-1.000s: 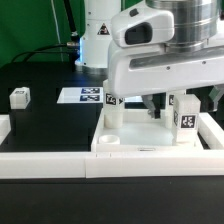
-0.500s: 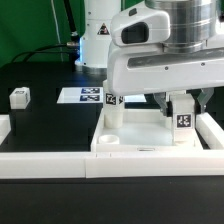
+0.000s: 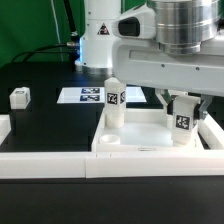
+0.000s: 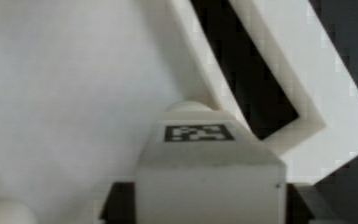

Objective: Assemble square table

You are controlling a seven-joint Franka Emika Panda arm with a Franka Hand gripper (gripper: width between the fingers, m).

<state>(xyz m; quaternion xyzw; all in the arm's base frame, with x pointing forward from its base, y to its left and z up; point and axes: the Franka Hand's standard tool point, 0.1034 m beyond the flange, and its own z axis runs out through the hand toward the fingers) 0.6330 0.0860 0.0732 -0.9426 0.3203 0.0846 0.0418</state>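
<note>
**A:** On the table (image 3: 50, 122), where was the panel (image 3: 140, 131)?

**B:** It lay flat toward the exterior view's right, just behind the front bar (image 3: 45, 160). The gripper (image 3: 183, 106) hung over its right side, narrowed onto a leg (image 3: 183, 123). The wrist view showed dark fingers (image 4: 117, 205) against both flanks of that leg.

**A:** So how should the seating have gone?

**B:** That leg seemed to lean a little, so I'd have squared it upright first, then lowered it straight down into its corner. Whether its foot had already met the hole was too small to tell.

**A:** Was there anything to go by?

**B:** The upright leg (image 3: 113, 98) at the far corner on the exterior view's left looked seated, and matching its stance seemed wise. The empty socket (image 3: 107, 141) in front of it was round, so I judged a gentle twist under light pressure would suit, with no sideways push.

**A:** And the release?

**B:** Let go only once the leg stood by itself. A loose leg (image 3: 20, 97) lay well apart at the exterior view's left, near the marker board (image 3: 85, 96)
</note>
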